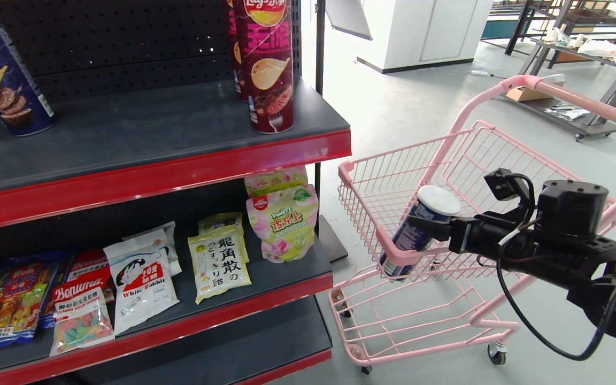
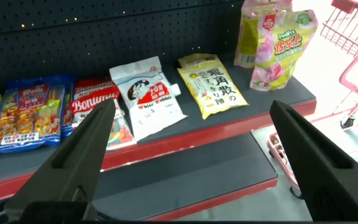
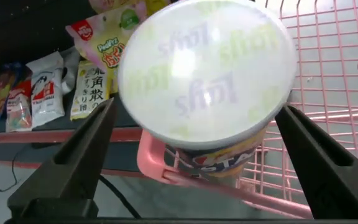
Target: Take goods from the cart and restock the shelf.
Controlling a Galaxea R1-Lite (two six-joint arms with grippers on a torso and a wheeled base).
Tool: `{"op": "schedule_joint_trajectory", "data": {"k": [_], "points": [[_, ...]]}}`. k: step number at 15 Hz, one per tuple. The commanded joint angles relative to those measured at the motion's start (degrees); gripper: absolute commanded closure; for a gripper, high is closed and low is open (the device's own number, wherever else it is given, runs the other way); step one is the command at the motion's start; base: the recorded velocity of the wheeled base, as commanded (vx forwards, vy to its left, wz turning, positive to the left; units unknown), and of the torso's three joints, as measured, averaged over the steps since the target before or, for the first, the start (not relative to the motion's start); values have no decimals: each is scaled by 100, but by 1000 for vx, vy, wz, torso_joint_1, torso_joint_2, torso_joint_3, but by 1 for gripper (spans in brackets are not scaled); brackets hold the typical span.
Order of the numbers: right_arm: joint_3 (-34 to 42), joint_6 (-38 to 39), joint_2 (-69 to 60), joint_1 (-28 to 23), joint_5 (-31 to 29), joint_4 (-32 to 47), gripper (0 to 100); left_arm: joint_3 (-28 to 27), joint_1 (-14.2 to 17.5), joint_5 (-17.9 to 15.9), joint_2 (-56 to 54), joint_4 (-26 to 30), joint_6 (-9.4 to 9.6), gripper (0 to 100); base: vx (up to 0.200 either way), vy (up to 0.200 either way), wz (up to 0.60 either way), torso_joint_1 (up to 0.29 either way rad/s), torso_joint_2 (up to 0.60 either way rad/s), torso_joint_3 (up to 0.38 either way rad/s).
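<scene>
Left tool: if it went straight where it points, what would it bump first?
The left tool would probably bump the yellow candy bag on the shelf first, or else the pegboard behind it. Depth is hard to tell here.

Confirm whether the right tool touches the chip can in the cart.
Cannot tell. In the right wrist view the open right tool straddles the chip can, but its lid hides any gap or contact.

Shop setting is indicated — red-edged shelf [image 1: 179, 160] stocked with snack bags [image 1: 217, 262] and crisp tubes [image 1: 268, 64], pink cart [image 1: 393, 176] parked beside it; workshop tables [image 1: 580, 48] are seen behind.
</scene>
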Motion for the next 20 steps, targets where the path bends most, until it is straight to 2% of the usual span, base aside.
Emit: {"op": "schedule_joint_trajectory", "data": {"k": [1,8,9,13,15,20], "points": [[-135,6,496,39,-1,-105,0,0,6,1,5,-1,0,0,0,0,0,0,0,0],[-838,24,1208,48,-10,-202,0,0,6,1,5,-1,0,0,0,0,0,0,0,0],[-865,41,1261,48,8,-448,100,0,-3,1,5,-1,0,0,0,0,0,0,0,0],[-917,24,1208,4,-1,-466,100,0,-3,1,5,7,0,0,0,0,0,0,0,0],[-1199,-20,795,-5,-10,-255,100,0,6,1,5,-1,0,0,0,0,0,0,0,0],[-3150,-90,-937,-67,-10,2531,100,0,-3,1,5,7,0,0,0,0,0,0,0,0]]}}
